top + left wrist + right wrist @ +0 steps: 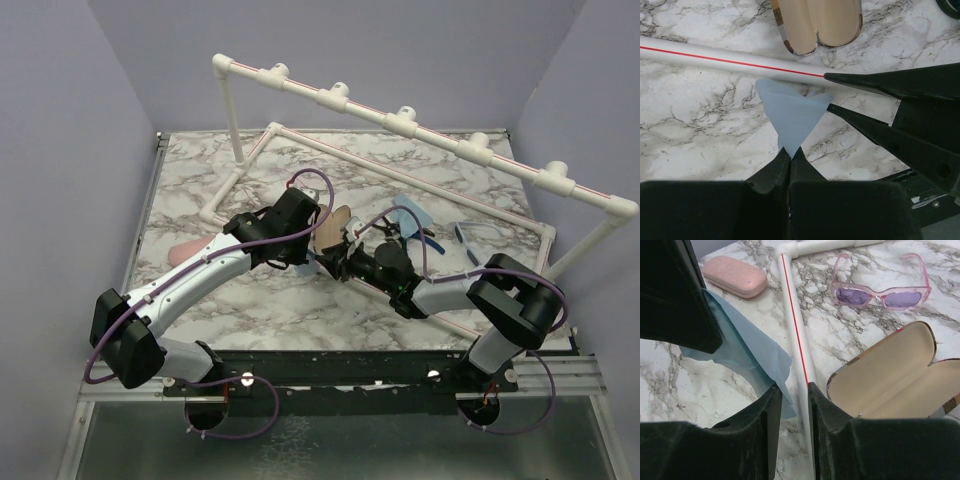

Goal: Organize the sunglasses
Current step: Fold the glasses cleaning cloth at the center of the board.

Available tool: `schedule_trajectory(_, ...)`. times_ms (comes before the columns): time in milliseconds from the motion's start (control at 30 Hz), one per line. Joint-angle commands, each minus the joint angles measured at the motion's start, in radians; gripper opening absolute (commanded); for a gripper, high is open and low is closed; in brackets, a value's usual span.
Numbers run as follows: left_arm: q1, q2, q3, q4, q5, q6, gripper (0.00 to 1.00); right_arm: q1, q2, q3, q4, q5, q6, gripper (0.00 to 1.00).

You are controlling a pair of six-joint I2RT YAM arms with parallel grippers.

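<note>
Beside the white pipe [795,325], we see the plaid case [890,375] lying open, showing its tan lining, with the pink sunglasses [880,287] on the surface [840,340] just beyond it. The pink case [735,276] is closed. Our left gripper [791,151] pinches a blue cloth [792,112], and our right gripper [793,387] stands narrowly parted at its corner.
</note>
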Motion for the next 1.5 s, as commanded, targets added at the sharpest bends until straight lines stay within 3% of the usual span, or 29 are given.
schedule_trajectory(0,0.001,-0.024,0.025,0.01,0.029,0.008,0.0,-0.006,-0.003,0.025,-0.043,0.023,-0.037,0.31)
schedule_trajectory(333,0.002,-0.02,0.014,0.014,0.038,0.007,0.0,-0.006,-0.009,0.035,-0.025,-0.095,-0.061,0.35)
schedule_trajectory(433,0.001,-0.02,0.014,0.015,0.038,0.008,0.0,-0.006,-0.001,0.051,-0.044,-0.111,-0.061,0.27)
schedule_trajectory(567,0.001,-0.023,0.012,0.015,0.034,0.02,0.0,-0.006,-0.01,0.048,-0.055,-0.11,-0.061,0.05)
schedule_trajectory(633,0.002,-0.03,0.003,0.015,0.019,0.044,0.0,-0.005,-0.033,0.047,-0.09,-0.102,-0.073,0.01)
schedule_trajectory(833,0.001,-0.053,-0.09,0.085,-0.142,0.406,0.0,-0.006,-0.133,0.075,-0.352,-0.108,-0.146,0.01)
schedule_trajectory(967,0.002,-0.069,-0.159,0.101,-0.152,0.663,0.0,-0.005,-0.185,0.07,-0.438,-0.145,-0.129,0.0)
schedule_trajectory(1200,0.0,-0.154,-0.242,0.177,-0.126,0.898,0.0,-0.004,-0.197,0.129,-0.568,-0.239,-0.073,0.0)
schedule_trajectory(1467,0.002,-0.214,-0.343,0.264,-0.159,1.008,0.0,-0.004,-0.1,0.283,-0.657,-0.213,-0.057,0.01)
